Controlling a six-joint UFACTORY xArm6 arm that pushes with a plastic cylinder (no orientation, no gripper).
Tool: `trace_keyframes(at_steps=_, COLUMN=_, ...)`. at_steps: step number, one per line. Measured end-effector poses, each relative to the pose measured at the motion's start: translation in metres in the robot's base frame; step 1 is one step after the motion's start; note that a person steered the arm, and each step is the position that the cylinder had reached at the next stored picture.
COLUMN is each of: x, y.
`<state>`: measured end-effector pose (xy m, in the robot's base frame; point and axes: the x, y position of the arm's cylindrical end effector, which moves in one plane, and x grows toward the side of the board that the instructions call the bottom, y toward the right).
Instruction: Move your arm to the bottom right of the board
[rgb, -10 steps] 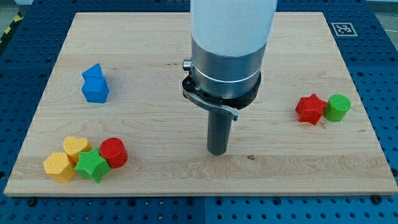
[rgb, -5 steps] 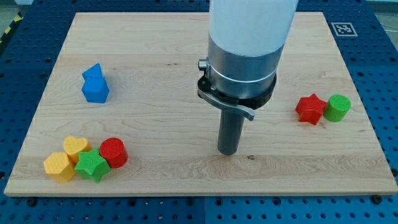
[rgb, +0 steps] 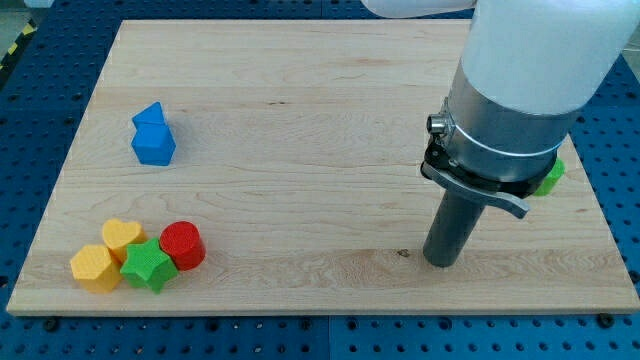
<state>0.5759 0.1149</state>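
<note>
Since the earlier frames the arm has swung from the middle of the worktop (rgb: 300, 110) toward the view's right, and my tip (rgb: 441, 262) now sits nearer the bottom right corner, which is where the task sends it. No block has shifted. This arm carries no claw, only the rod, so there is nothing to be apart or together.

Only one camera view is given. Taking my tip as the landmark, every block lies well apart from it. I judge the tip rides on bare wood because the path to the corner needs no pushing; the target corner lies further to the view's right and bottom.

Far to the view's left of the tip is a cluster of four: a yellow hexagon block (rgb: 93, 267), a yellow heart block (rgb: 122, 237), a green star block (rgb: 147, 265) and a red cylinder block (rgb: 183, 245). Up and left stand two blue blocks, a triangle and a cube. Up and right, one green block (rgb: 550, 176) peeks out behind the arm. That makes seven visible; the arm may hide more.
</note>
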Motion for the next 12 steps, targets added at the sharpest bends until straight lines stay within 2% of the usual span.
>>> trace_keyframes(at_steps=2, x=0.000, y=0.016)
trace_keyframes(at_steps=6, x=0.009, y=0.090)
trace_keyframes(at_steps=12, x=0.006, y=0.121)
